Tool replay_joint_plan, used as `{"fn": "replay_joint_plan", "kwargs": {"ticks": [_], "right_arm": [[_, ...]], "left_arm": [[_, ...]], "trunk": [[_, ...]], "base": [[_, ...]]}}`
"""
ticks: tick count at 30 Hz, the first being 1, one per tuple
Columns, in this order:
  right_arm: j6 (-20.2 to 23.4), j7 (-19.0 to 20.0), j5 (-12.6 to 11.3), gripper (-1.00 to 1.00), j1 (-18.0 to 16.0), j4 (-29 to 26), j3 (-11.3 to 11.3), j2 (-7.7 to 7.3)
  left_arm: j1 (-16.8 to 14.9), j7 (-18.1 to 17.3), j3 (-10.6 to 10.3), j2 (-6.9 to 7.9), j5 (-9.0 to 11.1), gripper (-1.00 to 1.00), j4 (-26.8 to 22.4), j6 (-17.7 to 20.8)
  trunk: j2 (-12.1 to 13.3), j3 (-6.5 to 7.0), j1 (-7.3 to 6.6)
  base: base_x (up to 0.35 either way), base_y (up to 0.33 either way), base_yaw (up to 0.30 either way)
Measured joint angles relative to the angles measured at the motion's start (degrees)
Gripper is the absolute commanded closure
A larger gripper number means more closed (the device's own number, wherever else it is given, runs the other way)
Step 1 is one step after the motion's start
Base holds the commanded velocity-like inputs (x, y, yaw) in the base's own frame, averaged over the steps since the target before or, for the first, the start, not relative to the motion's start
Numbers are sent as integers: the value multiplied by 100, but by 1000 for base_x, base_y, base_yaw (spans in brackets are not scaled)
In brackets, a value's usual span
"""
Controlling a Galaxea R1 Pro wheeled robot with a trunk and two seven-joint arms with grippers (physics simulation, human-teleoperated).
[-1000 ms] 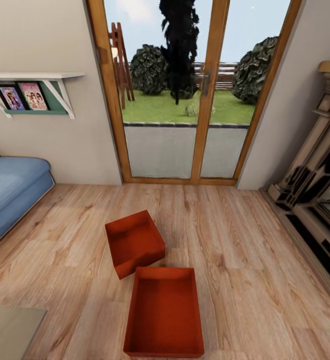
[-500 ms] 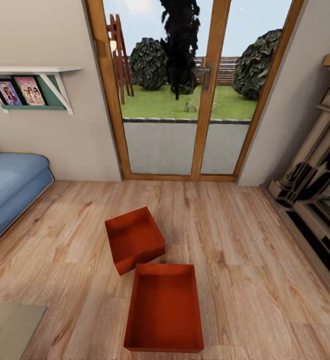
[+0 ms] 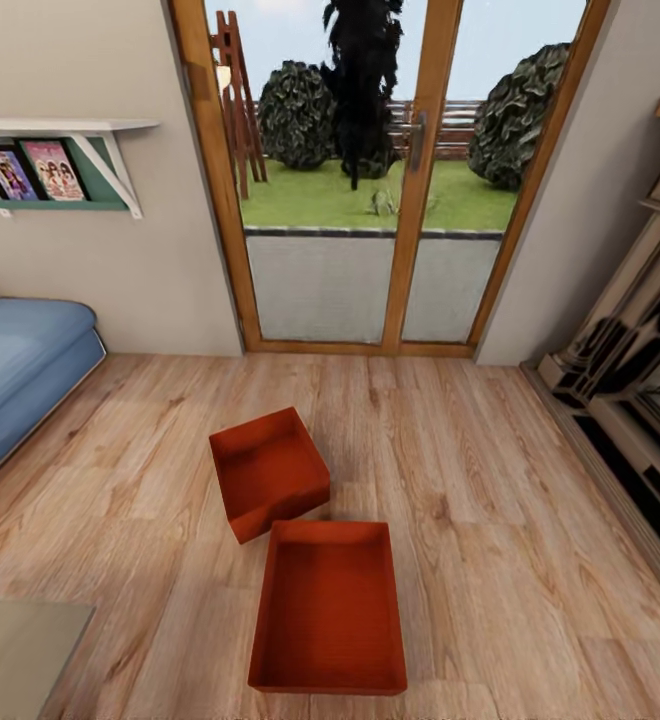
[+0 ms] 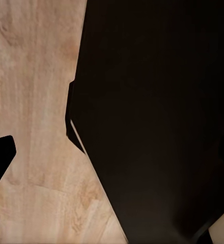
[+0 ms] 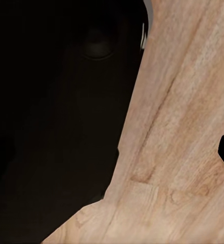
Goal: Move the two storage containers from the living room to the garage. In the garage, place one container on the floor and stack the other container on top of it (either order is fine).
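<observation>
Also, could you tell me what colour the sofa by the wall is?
Blue; the sofa shows best in the head view, at its left edge.

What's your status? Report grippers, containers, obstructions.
Grippers: state cannot be told. Two containers on the wood floor, corners close together, both empty. Sofa left, path ahead open.

Head camera high, tilted down and forward toward glass doors [image 3: 370,180] at 12 o'clock. Both wrist cameras sit close above the wood floor [image 3: 490,520], facing down past dark robot bodywork [image 4: 158,117]. Shared: the plank floor.
</observation>
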Motion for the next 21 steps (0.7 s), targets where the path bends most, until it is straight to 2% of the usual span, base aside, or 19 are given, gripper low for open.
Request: {"fn": "replay_joint_plan", "kwargs": {"ticks": [21], "right_arm": [[9, -7, 5, -100, 0, 0, -3, 2]], "left_arm": [[0, 11, 1, -10, 0, -100, 2, 6]], "trunk": [[0, -193, 0]], "base": [[0, 0, 0]]}}
